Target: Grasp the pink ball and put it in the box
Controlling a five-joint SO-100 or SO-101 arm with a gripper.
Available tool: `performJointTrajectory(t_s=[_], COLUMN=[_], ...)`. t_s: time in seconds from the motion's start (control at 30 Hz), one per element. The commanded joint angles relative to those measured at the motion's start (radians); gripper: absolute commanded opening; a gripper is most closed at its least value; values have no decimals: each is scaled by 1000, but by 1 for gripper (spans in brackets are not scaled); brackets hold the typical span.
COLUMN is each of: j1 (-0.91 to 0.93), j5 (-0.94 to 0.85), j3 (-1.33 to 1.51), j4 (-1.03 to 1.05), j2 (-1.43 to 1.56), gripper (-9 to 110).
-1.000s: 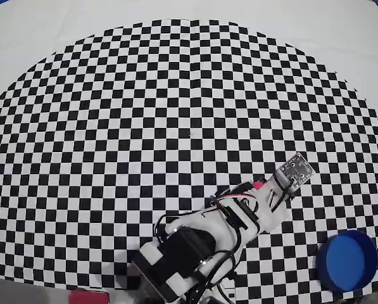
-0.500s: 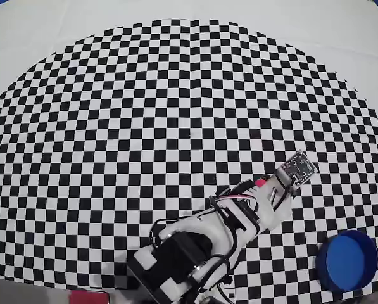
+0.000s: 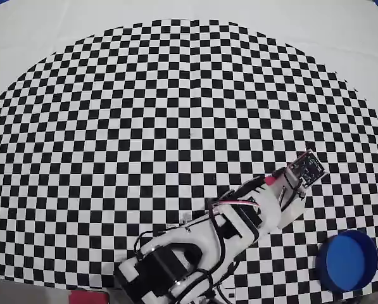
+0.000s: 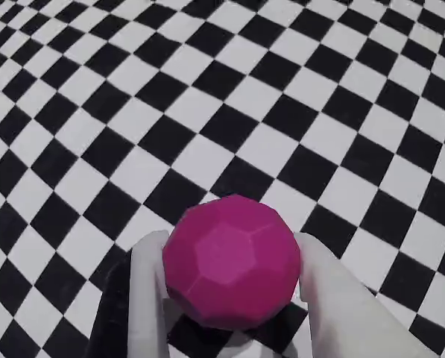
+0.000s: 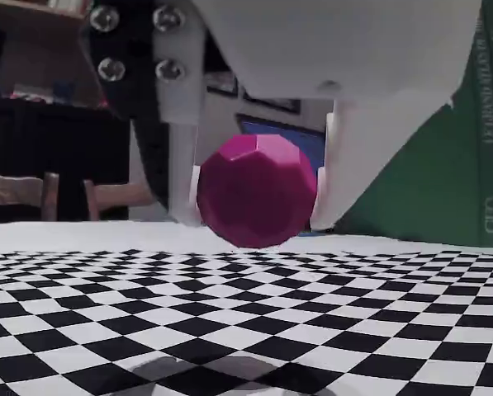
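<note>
In the overhead view the white arm (image 3: 220, 240) reaches from the near edge toward the right across the checkered mat (image 3: 144, 114). Only a sliver of the pink ball (image 3: 270, 180) shows at its tip, beside a small circuit board (image 3: 304, 168). The box (image 3: 347, 260), round and bright blue, sits near the right corner, well apart from the ball. A red block (image 3: 87, 296) peeks in at the near edge, left of the arm's base.

In the wrist view the ball (image 4: 232, 261), faceted and magenta, fills the gap of the gripper (image 4: 233, 257); one white finger (image 4: 149, 298) presses each side, so the claw is pinching it.

In the fixed view, low to the mat, the ball (image 5: 257, 190) hangs clear above the checks, clamped in the gripper (image 5: 258, 194), with a shadow (image 5: 213, 371) on the mat below. At the right a green surface (image 5: 444, 165) carries vertical lettering; it seems to begin "LEGRAND", though it is too blurred to read surely.
</note>
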Motion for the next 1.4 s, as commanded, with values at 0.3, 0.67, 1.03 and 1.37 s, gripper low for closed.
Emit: performJointTrajectory(t_s=[0.3,0.67,1.03,1.37], j1=[78,167,259,350], j5=[-18,-23,-26,-28], j3=[-40,-40,-37,-38], j4=[-29,-31,-34,-46], j2=[118,190,253,258], gripper=[0,0,0,0])
